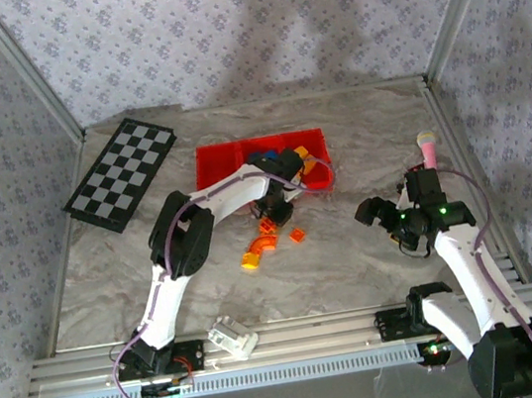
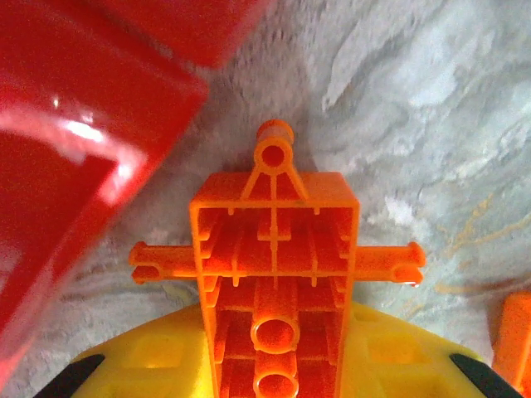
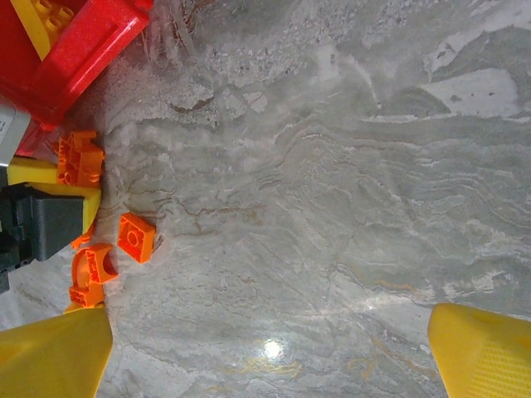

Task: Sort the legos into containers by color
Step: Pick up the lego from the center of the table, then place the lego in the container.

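The left end effector (image 2: 275, 352) is closed on an orange brick (image 2: 274, 249), whose hollow underside faces the wrist camera — the yellow fingers (image 2: 149, 361) clamp it on both sides. The red tray (image 2: 75, 166) lies just to its left, on the grey tabletop (image 2: 431, 124). The right end effector (image 3: 270, 365) is spread wide and holds nothing. Ahead of it and to its left lie a flat brick (image 3: 136, 238) and a curved brick (image 3: 91, 269), both orange. Farther that way is the tray's corner, with a yellow brick (image 3: 37, 21) inside.
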`<action>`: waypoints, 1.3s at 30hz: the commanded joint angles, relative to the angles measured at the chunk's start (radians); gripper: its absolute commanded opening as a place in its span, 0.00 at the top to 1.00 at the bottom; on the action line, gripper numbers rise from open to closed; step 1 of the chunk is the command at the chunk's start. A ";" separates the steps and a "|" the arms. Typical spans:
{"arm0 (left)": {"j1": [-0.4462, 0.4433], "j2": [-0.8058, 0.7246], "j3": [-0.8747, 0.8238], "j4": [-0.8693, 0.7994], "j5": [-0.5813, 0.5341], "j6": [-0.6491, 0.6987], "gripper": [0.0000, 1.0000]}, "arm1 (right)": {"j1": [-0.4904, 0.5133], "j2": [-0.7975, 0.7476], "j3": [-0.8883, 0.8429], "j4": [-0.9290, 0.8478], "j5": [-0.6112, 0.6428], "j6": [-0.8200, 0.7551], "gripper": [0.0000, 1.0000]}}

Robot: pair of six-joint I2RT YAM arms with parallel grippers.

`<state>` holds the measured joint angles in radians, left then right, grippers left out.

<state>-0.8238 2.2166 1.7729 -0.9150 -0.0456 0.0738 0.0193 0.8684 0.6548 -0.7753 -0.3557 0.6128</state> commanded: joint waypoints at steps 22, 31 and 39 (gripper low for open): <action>0.208 -0.294 0.039 -0.022 -0.073 -0.189 0.81 | -0.007 -0.005 -0.017 0.010 -0.002 -0.010 0.00; 0.343 -0.169 0.168 -0.034 -0.087 -0.329 0.82 | -0.008 -0.014 -0.001 -0.027 -0.018 -0.011 0.00; 0.410 -0.034 0.250 -0.029 0.011 -0.375 0.82 | -0.017 -0.033 0.003 -0.064 -0.022 -0.024 0.00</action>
<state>-0.4107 2.1506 1.9827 -0.9310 -0.0830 -0.2634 0.0109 0.8482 0.6506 -0.7952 -0.3603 0.6113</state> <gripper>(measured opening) 0.295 0.996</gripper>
